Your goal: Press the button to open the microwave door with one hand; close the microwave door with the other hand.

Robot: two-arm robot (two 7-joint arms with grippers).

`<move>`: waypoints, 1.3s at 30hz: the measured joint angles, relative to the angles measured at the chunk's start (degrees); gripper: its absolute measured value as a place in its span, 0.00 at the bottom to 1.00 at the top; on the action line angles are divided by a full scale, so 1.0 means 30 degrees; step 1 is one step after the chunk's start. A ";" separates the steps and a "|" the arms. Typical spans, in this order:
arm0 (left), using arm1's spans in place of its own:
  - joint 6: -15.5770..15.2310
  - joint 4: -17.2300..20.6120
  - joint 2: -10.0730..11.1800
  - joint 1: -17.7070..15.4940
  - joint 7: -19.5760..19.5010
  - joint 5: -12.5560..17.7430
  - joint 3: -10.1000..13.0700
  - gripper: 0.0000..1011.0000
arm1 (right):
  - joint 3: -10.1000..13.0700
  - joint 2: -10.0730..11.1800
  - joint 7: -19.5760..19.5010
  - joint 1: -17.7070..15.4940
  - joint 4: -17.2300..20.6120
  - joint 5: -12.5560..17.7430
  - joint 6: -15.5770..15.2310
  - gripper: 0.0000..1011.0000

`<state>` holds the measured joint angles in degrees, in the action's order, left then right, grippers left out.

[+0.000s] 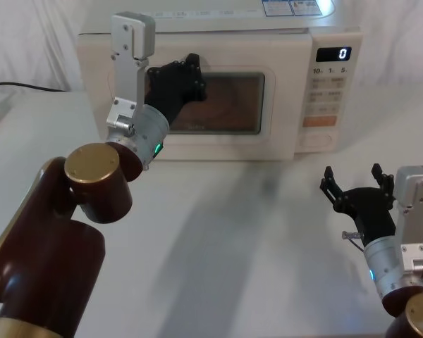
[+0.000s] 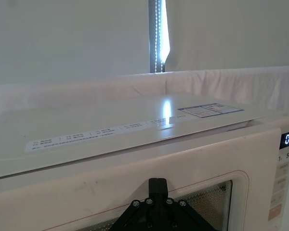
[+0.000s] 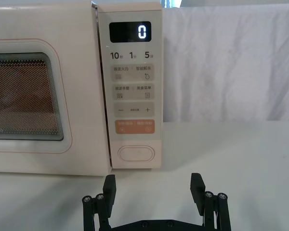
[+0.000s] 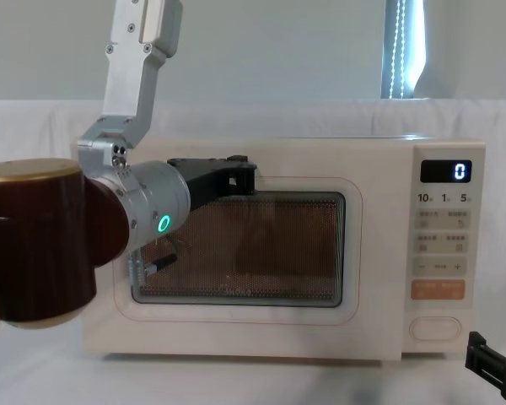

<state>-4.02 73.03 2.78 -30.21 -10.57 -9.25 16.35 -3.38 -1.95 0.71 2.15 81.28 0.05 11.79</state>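
The cream microwave door point(image 1: 278, 105) stands slightly ajar beside the control panel, its dark window behind my left gripper. My left gripper point(image 1: 192, 65) is shut and rests against the door frame point(image 4: 371, 253) near the middle of the window's top edge; in the left wrist view its fingertips point(image 2: 157, 185) meet at the door's top edge point(image 2: 86, 192). The cream pill-shaped button point(image 3: 136, 154) lies at the bottom of the panel point(image 1: 316, 139) point(image 4: 434, 327). My right gripper point(image 1: 352, 173) hovers open over the table, a short way in front of the button point(image 3: 153, 182), touching nothing.
The microwave stands at the back of a white-covered table point(image 1: 233, 232). An orange key point(image 3: 135, 126) sits just above the button, and the display point(image 3: 130, 32) reads 0. A dark cable point(image 1: 14, 86) runs along the far left. A white curtain hangs behind.
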 joint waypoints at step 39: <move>0.0057 -0.0992 -0.0441 -0.0719 -0.0164 0.0223 0.0039 0.00 | 0.0002 0.0000 0.0000 0.0000 0.0001 -0.0001 0.0001 0.99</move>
<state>-3.85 70.05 1.46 -32.37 -11.06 -8.58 16.47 -3.37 -1.95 0.71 2.15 81.29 0.04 11.79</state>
